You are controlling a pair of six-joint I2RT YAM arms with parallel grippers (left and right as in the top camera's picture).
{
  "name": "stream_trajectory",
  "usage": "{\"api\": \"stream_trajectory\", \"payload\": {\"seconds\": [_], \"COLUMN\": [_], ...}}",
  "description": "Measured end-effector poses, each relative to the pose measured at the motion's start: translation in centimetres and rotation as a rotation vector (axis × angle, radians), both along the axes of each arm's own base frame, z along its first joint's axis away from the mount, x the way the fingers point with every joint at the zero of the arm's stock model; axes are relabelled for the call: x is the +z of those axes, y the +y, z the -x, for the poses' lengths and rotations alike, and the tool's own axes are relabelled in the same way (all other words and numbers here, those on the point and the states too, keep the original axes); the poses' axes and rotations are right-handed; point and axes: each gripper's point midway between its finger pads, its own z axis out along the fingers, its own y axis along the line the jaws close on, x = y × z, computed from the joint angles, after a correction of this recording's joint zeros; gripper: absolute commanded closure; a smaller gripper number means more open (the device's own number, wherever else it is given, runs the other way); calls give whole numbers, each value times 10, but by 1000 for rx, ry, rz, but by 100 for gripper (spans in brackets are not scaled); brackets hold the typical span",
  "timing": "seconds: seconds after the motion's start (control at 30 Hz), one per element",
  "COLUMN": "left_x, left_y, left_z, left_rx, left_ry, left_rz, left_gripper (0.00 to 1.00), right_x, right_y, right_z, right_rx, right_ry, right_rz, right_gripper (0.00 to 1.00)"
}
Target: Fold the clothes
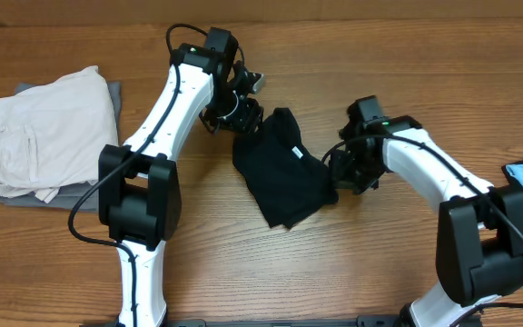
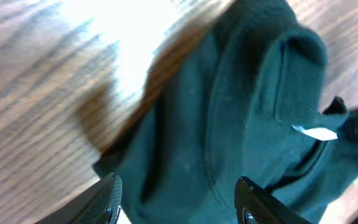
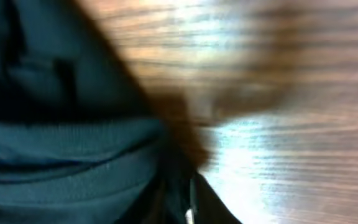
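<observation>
**Both arms at the bundled black shirt, left jaws spread over its collar end**

The left gripper (image 2: 179,184) is standing with its two dark ribbed fingers (image 2: 112,194) apart. Fabric is lying across the gap between them, not pinched. The right gripper (image 1: 341,173) is pressing in at the opposite side. Its wrist view is too blurred and close to show the jaws, so I cannot tell whether they are apart or together.

Between the two, the black T-shirt (image 1: 284,177) is lying mid-table as a loose, partly doubled bundle. Its long axis is running obliquely from the far end under the left gripper down toward the near edge. The right gripper is touching its right flank about halfway along.

The left arm is sitting nearer the neck end. The ribbed collar and the small white neck label (image 2: 319,132) are lying just ahead of its fingers, to their right.

The cloth is looking soft, matte and limp, with rolled seams and shallow creases. It is likely to sag and slide on the smooth, glossy wood-grain table (image 1: 379,54) rather than hold an edge.

Judging from this, the fold is looking only partly made. The coming move is depending on the right gripper taking the far part of the shirt by the white label, near the left gripper.
</observation>
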Motion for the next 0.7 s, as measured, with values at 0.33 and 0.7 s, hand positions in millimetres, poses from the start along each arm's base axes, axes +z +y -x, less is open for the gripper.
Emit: {"api": "stream_trajectory", "payload": {"seconds": [0.33, 0.7], "left_x": [-1, -1], "left_y": [4, 9], "left_z": [0, 13], "left_rx": [-17, -21], "left_ry": [-3, 51], "left_rz": [-2, -17], "left_gripper": [37, 39], "right_x": [71, 61], "right_y": [20, 90], "right_z": [-58, -65], "right_rx": [117, 305], "right_ry": [-297, -379], "right_rz": [-203, -285], "right_gripper": [46, 48]}}
